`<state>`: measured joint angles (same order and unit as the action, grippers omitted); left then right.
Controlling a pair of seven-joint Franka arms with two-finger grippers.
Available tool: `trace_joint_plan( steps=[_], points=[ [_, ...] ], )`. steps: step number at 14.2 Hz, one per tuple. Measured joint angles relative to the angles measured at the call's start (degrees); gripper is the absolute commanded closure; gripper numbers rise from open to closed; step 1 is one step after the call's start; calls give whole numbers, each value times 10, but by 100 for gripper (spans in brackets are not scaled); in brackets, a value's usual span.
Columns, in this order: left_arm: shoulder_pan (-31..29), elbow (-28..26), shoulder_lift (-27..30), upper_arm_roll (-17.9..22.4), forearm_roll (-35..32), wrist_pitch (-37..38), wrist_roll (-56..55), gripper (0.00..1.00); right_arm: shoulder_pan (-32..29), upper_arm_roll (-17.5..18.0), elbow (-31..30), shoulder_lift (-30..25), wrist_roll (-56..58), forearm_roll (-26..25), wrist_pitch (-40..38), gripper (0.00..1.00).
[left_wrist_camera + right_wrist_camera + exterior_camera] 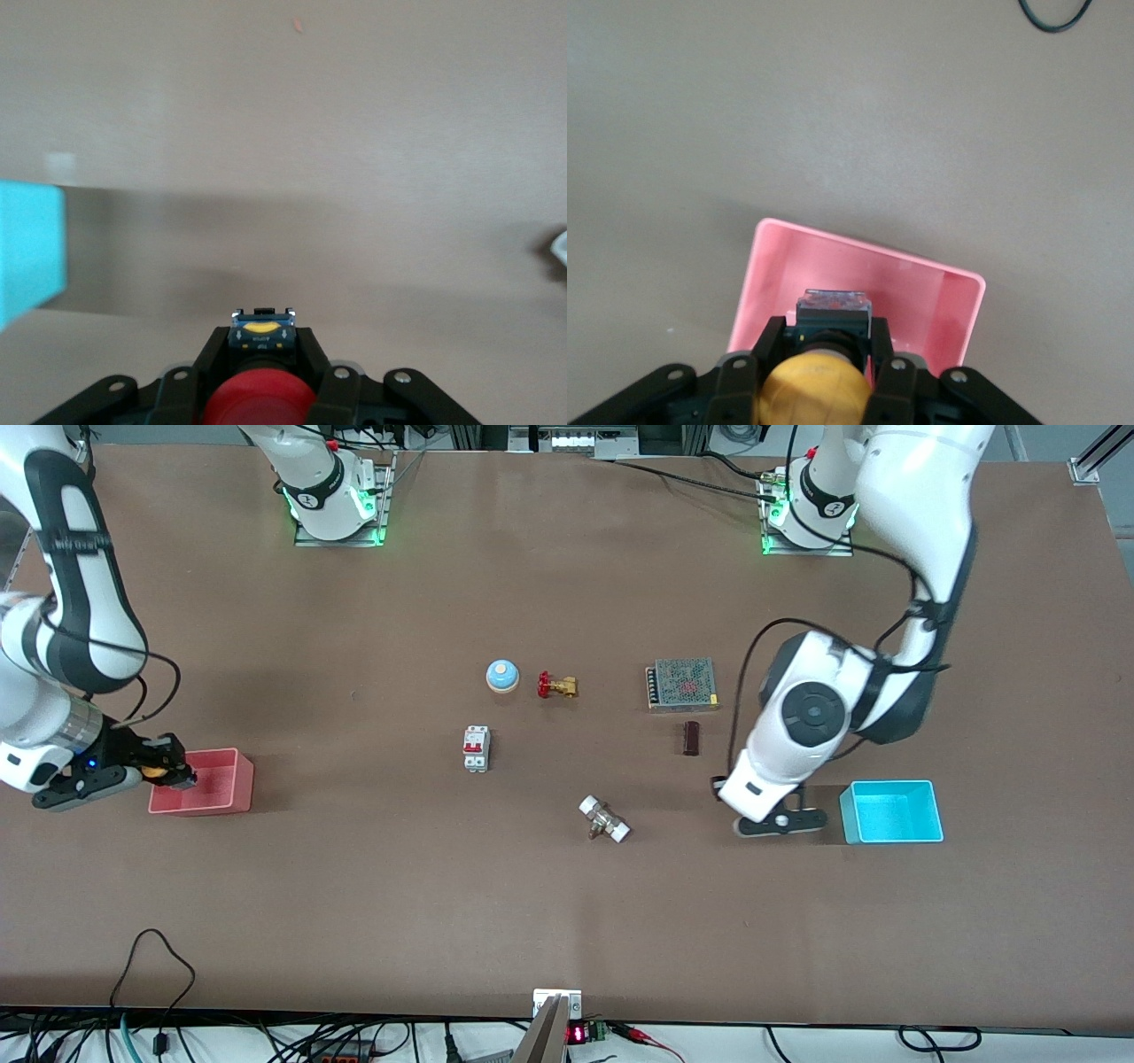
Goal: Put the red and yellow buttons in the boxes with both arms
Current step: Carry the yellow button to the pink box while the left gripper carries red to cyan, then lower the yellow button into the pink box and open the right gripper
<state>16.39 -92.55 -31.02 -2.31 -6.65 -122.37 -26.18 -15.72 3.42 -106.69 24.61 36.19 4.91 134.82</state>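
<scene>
My right gripper (174, 772) is shut on the yellow button (153, 771) and holds it over the end of the pink-red box (221, 779) toward the right arm's end of the table. The right wrist view shows the yellow cap (813, 391) between the fingers, over the box (921, 292). My left gripper (783, 820) is well above the table beside the cyan-blue box (893, 813). It is shut on the red button (259, 403), whose black base (262, 331) sticks out past the fingertips. The cyan box (27, 252) shows at the edge of the left wrist view.
In the middle of the table lie a blue domed bell (502, 676), a red-handled brass valve (556, 685), a white circuit breaker (477, 748), a metal power supply (681, 684), a dark brown block (691, 738) and a white-ended fitting (604, 820).
</scene>
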Motion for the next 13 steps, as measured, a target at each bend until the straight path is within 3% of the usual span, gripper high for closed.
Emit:
trace_joint_plan(
  steps=[3,8,13],
  points=[
    [-14,0,16,29,0,23,93,88,2,2,4,30,2,0,21,83],
    [-120,-1,18,35,0,22,274,88,3,2,5,58,10,-8,38,83],
    [-174,-11,2,34,0,-23,301,87,2,2,5,67,10,-30,40,82]
  ],
)
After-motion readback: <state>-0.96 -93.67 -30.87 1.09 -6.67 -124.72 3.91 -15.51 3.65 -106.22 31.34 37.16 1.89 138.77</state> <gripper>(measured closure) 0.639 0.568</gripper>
